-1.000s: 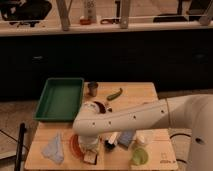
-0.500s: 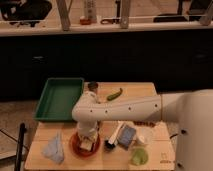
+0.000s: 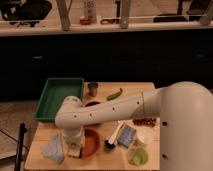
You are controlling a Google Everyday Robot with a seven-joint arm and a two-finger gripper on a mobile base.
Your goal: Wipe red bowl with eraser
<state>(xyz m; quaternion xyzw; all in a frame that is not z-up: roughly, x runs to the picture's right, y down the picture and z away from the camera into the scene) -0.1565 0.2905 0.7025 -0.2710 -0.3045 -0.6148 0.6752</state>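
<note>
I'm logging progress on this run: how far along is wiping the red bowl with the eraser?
Reaching looks done: the tool sits low at the left edge of the red bowl, with the eraser right under it. In hand is the eraser's work at that edge; whether a wipe stroke is under way cannot be told. Left to do: whatever sweeping remains across the bowl's open inside, to the tool's right.

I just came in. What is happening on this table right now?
The robot's gripper is low at the left edge of the red bowl, near the front of the wooden table. A small whitish block, probably the eraser, is right at the gripper against the bowl's rim. The green tray and the blue-grey pad lie untouched.
</note>
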